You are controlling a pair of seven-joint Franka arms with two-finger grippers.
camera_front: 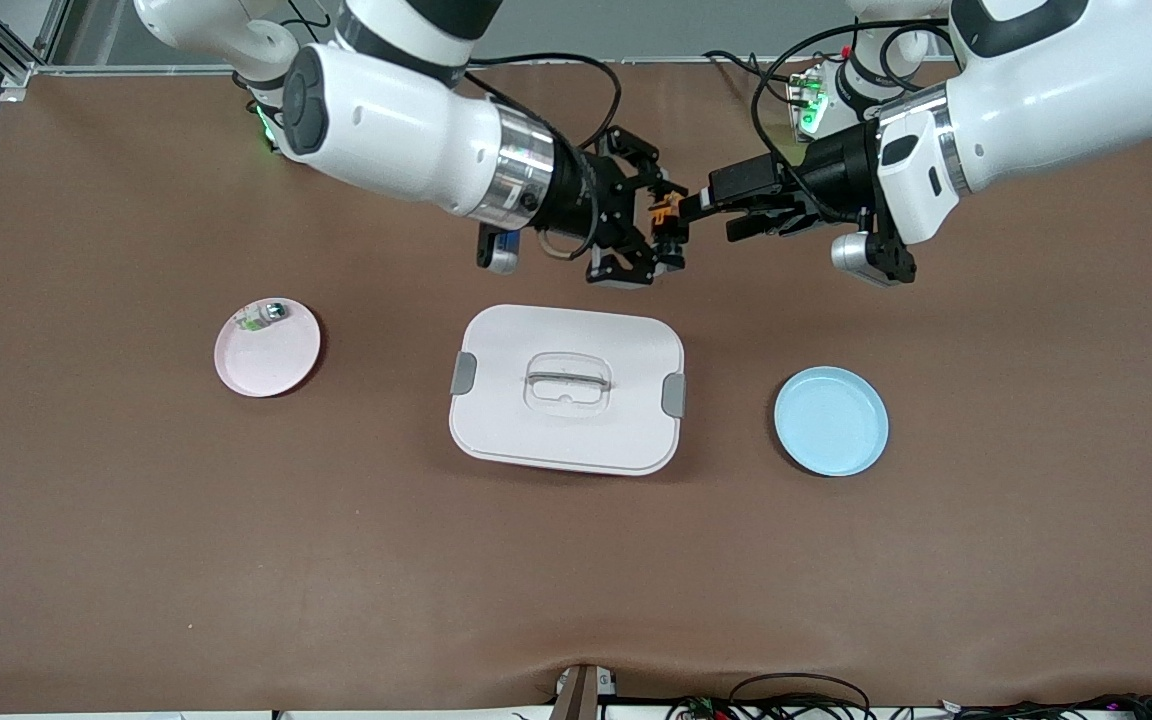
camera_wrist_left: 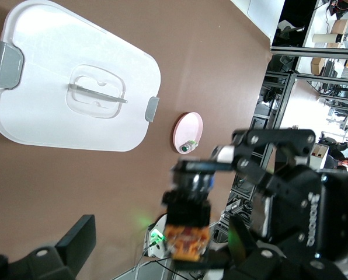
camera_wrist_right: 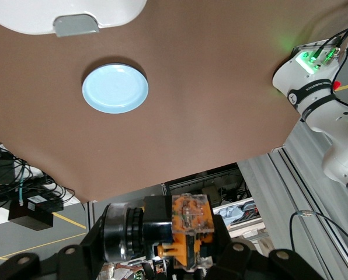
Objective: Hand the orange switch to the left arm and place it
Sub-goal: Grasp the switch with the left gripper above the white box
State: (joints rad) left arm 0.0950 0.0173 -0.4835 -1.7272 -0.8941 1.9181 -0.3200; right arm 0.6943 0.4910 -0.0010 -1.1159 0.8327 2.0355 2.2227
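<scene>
- Pink plate point(camera_front: 267, 350) is lying toward the right arm's end of the table, carrying a small green-and-silver part point(camera_front: 262, 316) near its rim.
- Right arm point(camera_front: 406, 130), coming from its base at the top of the front view, is reaching over the bare brown table point(camera_front: 136, 520), in the air above the strip between the bases and the box.
- Right gripper point(camera_front: 658, 228) is pinching the orange switch point(camera_front: 663, 212) with its jaws pressed in on it; in the right wrist view the orange switch point(camera_wrist_right: 188, 227) is sitting clamped between the black fingers point(camera_wrist_right: 238, 259).
- Box point(camera_front: 568, 388) is resting at the middle of the table, lid on and grey clips at two sides, nearer to the front camera than the spot under both grippers, and neither gripper is touching it.
- Left gripper point(camera_front: 711, 208) is hovering just beside the switch, its jaws spread wide and closing on nothing; the left wrist view is showing one of its fingers point(camera_wrist_left: 75, 239) standing apart from the switch point(camera_wrist_left: 188, 224), which the right gripper point(camera_wrist_left: 221, 210) is holding.
- Left arm point(camera_front: 1036, 100) is stretching in from its own base.
- Blue plate point(camera_front: 831, 421) is lying toward the left arm's end of the table, beside the box and well apart from it.
</scene>
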